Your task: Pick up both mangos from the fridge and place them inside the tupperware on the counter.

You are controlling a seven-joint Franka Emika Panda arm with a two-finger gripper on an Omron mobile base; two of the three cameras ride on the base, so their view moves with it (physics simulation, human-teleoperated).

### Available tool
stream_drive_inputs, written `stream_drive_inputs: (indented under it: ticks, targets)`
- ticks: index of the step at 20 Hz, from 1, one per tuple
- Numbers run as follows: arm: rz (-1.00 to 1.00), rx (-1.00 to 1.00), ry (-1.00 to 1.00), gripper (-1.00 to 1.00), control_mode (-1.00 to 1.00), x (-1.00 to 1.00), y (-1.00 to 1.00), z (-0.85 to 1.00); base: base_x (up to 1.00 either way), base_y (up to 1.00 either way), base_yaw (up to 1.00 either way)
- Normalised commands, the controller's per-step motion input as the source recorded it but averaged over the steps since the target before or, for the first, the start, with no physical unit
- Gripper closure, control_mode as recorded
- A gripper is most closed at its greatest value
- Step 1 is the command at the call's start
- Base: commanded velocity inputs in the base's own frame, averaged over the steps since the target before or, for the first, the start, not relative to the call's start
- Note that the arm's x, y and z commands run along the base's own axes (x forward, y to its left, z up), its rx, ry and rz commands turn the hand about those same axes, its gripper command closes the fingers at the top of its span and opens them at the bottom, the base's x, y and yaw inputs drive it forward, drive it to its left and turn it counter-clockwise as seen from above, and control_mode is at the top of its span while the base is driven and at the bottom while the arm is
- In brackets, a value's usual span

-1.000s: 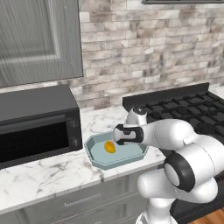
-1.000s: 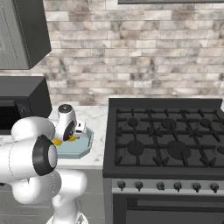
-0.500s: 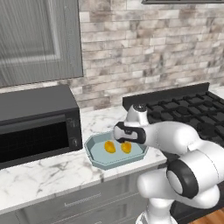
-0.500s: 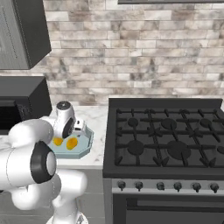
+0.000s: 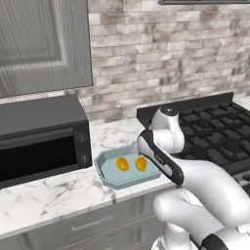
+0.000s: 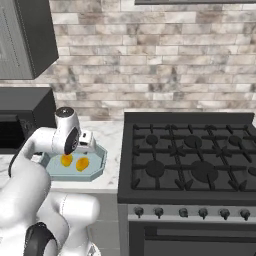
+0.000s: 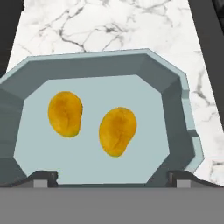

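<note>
Mangos (image 7: 65,113) (image 7: 117,131) lie side by side in tupperware (image 7: 175,109) — long axes roughly parallel.

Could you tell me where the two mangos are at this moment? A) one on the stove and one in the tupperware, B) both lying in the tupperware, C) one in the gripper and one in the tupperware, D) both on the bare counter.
B: both mangos lie apart on the tupperware floor, and the gripper above holds nothing.

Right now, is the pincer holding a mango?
No, both mangos lie loose in the tupperware, clear of the pincer.
</note>
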Motion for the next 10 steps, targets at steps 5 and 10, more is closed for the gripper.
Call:
stream_drive_inputs:
  ticks: [5,10]
  targets:
    - [-0.02,0.00,-0.06,-1.00,-1.00,-0.84,-0.53,1.00,0.00,0.00,0.00]
    - [-0.01,0.00,-0.09,-1.00,-1.00,-0.72,-0.41,1.00,0.00,0.00,0.00]
